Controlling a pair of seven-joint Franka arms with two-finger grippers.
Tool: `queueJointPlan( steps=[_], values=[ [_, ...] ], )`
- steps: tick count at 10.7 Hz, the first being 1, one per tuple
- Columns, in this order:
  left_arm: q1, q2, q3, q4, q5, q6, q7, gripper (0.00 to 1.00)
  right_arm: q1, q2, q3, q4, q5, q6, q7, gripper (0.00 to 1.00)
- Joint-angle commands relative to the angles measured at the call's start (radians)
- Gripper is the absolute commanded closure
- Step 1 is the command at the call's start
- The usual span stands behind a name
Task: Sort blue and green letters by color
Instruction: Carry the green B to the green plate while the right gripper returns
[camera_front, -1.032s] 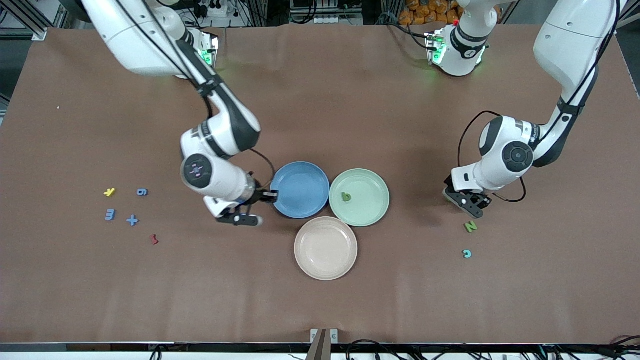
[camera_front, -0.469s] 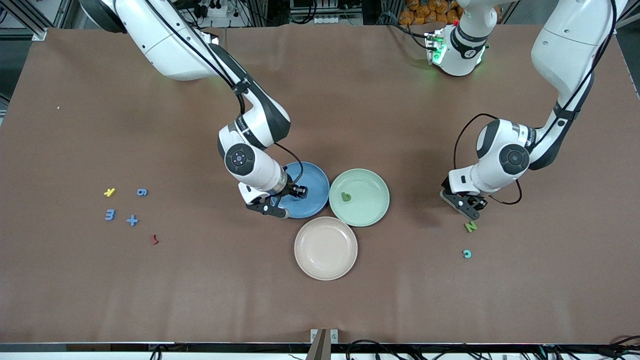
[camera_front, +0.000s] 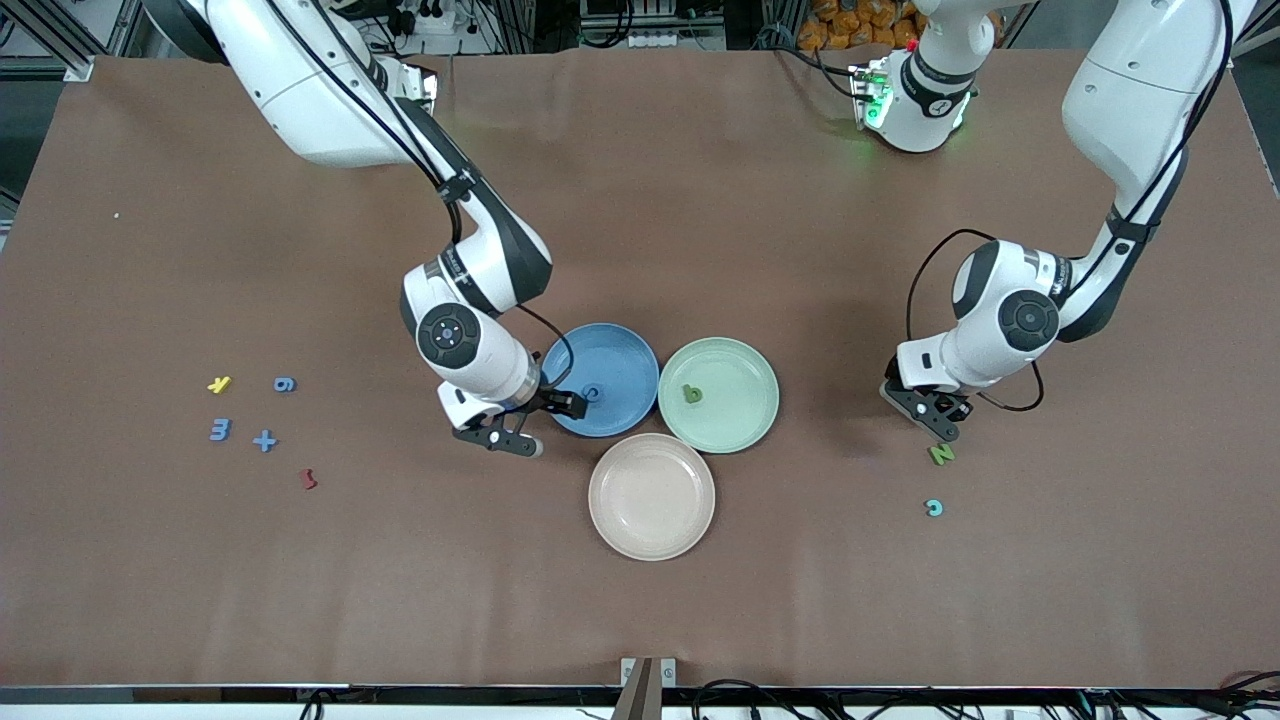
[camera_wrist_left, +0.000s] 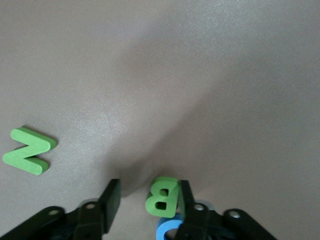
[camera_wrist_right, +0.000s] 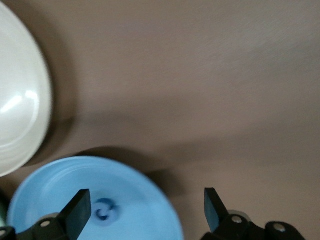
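My right gripper (camera_front: 543, 424) hangs open over the blue plate's (camera_front: 625, 350) edge toward the right arm's end. A small blue letter (camera_front: 593, 392) lies loose in that plate (camera_wrist_right: 150, 220), below the gripper (camera_wrist_right: 146, 200). One green letter (camera_front: 691, 393) lies in the green plate (camera_front: 750, 360). My left gripper (camera_front: 935, 420) is low at the table with its fingers either side of a green B (camera_wrist_left: 162, 200). One finger touches the B; the other stands apart. A blue letter (camera_wrist_left: 167, 230) lies partly hidden against the B. A green N (camera_front: 941, 454) lies nearby.
A cream-white plate (camera_front: 651, 540) sits nearest the front camera. A teal letter (camera_front: 933, 508) lies near the N. Toward the right arm's end lie a blue 9 (camera_front: 285, 384), E (camera_front: 220, 430) and plus (camera_front: 264, 440), a yellow K (camera_front: 219, 384) and a dark-red squiggle (camera_front: 308, 479).
My right gripper swung over the blue plate, opened and let the blue letter fall in, then drew back toward the plate's edge. My left gripper's fingers have narrowed around the B.
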Motion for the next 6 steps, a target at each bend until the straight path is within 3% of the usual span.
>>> queueJointPlan(
  steps=[1, 2, 4, 6],
  values=[
    [0.0, 0.011, -0.002, 0.016, 0.023, 0.006, -0.005, 0.57, -0.081, -0.042, -0.022, -0.017, -0.065, -0.091, -0.174, 0.0],
    [-0.001, 0.011, 0.0, 0.019, 0.023, 0.006, -0.007, 0.62, -0.149, -0.042, -0.021, -0.017, -0.062, -0.108, -0.286, 0.0],
    [-0.021, 0.017, 0.003, 0.022, 0.023, 0.006, -0.02, 0.62, -0.259, -0.047, -0.019, -0.033, -0.06, -0.11, -0.464, 0.0],
    [-0.027, 0.019, 0.003, 0.033, 0.025, 0.004, -0.027, 0.72, -0.37, -0.035, -0.025, -0.048, -0.069, -0.088, -0.65, 0.0]
  ],
)
